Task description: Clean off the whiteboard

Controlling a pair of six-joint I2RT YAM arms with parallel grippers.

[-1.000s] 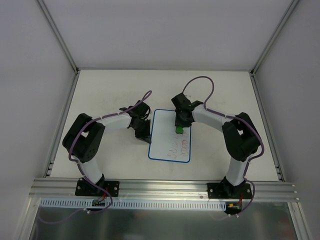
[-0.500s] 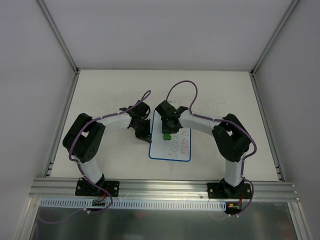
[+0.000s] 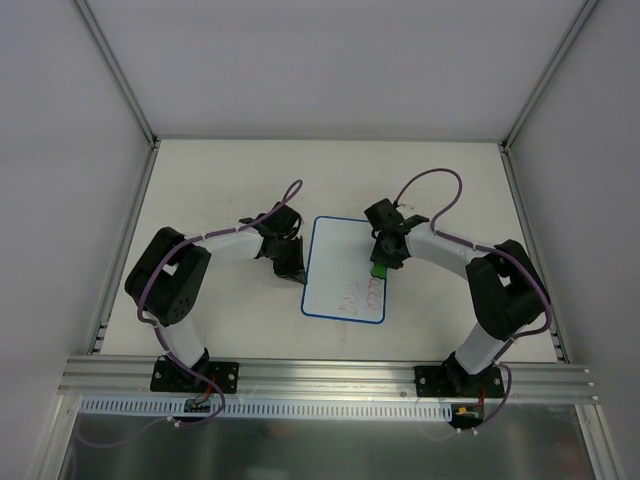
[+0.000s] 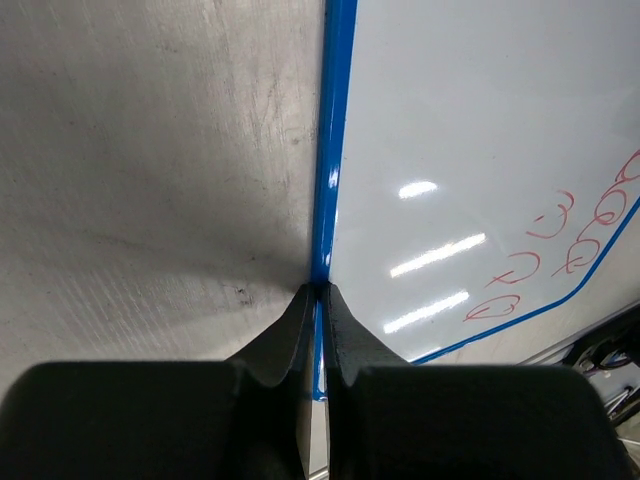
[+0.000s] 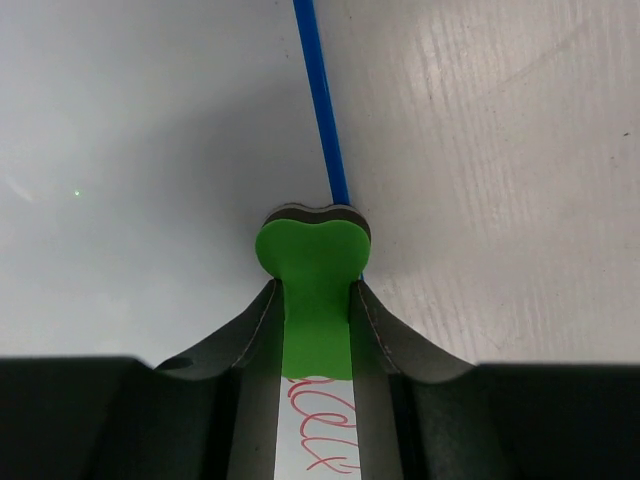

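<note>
While clamped at one rim, whiteboard [image 3: 340, 262]: lies flat on the tabletop [image 3: 220, 180], between the two arms, long side running away from the bases.
Rim: thin blue line [image 4: 330, 150] all round the whiteboard, rounded corners.
Marks: red scribbles [image 3: 362, 298] in the whiteboard's near-right corner; the rest of the surface reads clean white with lamp glare.
Left gripper [image 4: 320, 300]: at the whiteboard's left edge, fingers pinched together on the blue rim, one fingertip on the whiteboard side and one on the tabletop side.
Eraser [image 5: 313, 270]: green, bone-shaped, dark backing layer under the green; its rounded head sits over the whiteboard's right rim, just beyond the red scribbles.
Right gripper [image 5: 314, 300]: at the whiteboard's right edge, fingers closed on the eraser's narrow waist, head sticking out past the fingertips.
Contact: cannot tell whether the eraser presses on the whiteboard or hangs just above it.
Cables: purple loop [image 3: 435, 185] arcs above the right arm, beyond the whiteboard's far-right corner.
</note>
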